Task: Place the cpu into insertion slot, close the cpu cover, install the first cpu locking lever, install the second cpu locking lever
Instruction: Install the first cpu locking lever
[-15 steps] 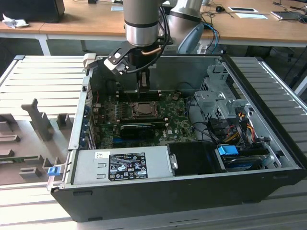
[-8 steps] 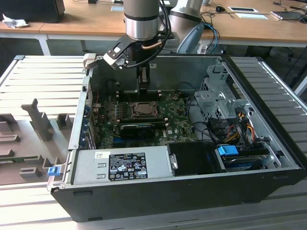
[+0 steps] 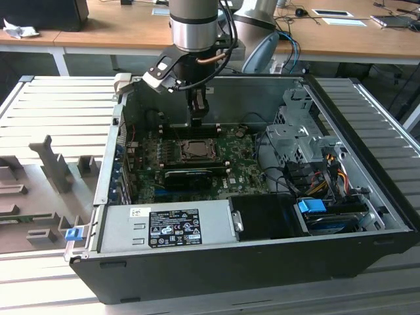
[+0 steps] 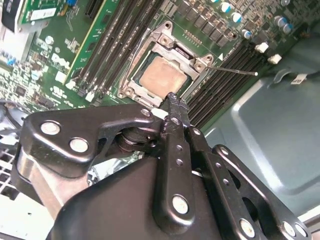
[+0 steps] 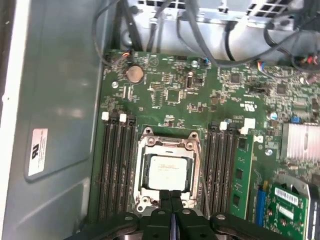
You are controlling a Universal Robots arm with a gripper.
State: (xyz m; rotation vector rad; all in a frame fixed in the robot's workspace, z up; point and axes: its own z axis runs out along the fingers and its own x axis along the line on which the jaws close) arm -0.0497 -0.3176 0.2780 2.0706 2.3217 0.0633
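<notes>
- In the first wrist view the hand (image 5: 170,196) is clenched. Its two black fingers (image 5: 164,205) are pressed flat together and hold nothing.
- The tip of the hand sits right at one edge of the insertion slot (image 5: 145,201). I cannot tell if it touches the metal there.
- The cpu (image 5: 166,171) lies flat inside the slot, and its grey top shows.
- The cpu cover (image 5: 167,146) looks folded down over the chip. The chip peeks out through the big square window.
- A thin metal lever (image 4: 239,72) shows in the second wrist view. It sticks out from the slot, over the long black memory slots (image 5: 117,165). It looks loose, not hooked down.
- I think the chip step and the cover step are done. The work in hand looks like a locking lever. I cannot tell if it is the first one or the second.
- Pushing such a thin rod needs good aim. The closed tip has to land right on the rod. It must press down and then sideways under the hook, and not slide onto the chip.
- Around the slot is the green board (image 5: 170,85), full of tiny parts.
- In the exterior view the board lies in an open computer case (image 3: 367,197). The case rests on a grey table (image 3: 59,98).
</notes>
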